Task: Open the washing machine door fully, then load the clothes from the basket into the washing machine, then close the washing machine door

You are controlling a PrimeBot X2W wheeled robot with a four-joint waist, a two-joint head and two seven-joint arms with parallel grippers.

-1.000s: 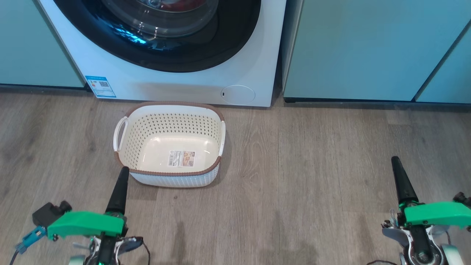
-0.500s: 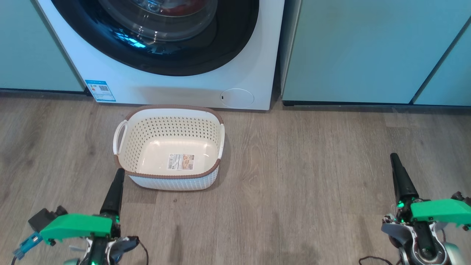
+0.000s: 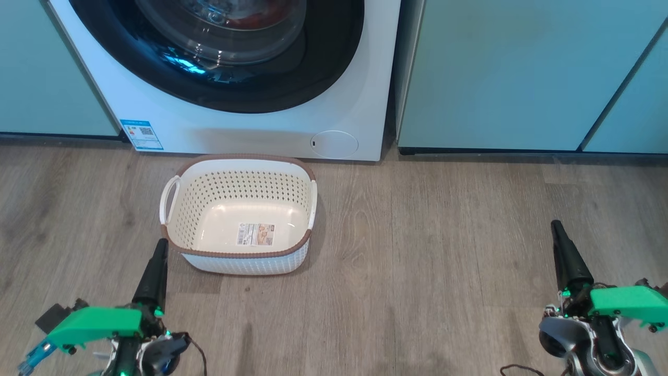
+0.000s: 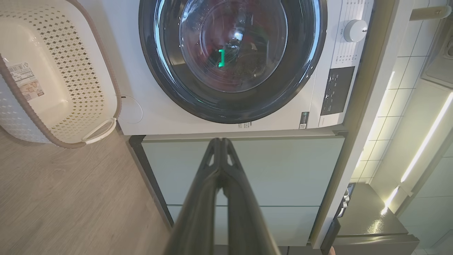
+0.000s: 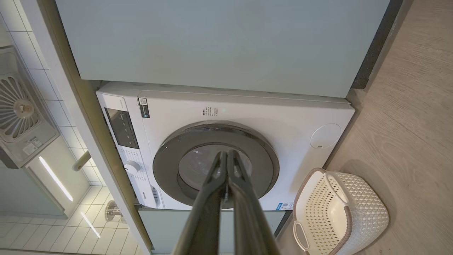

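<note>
left tool (image 3: 159, 245): fingers pressed together, nothing pinched, low left; in head view tip sits just beside near-left corner of basket (image 3: 237, 255); can't tell if touching.
right tool (image 3: 556, 227): fingers pressed together, nothing pinched, low right, well apart from basket.
basket on wood floor (image 3: 417, 250), just in front of washing machine (image 3: 250, 133); bare bottom, label sticker (image 3: 256, 234) showing.
washing machine door (image 3: 308, 78) closed flush on front.
clothes (image 3: 253, 8): red patch behind door glass.
teal cabinets (image 3: 496, 68) both sides.
</note>
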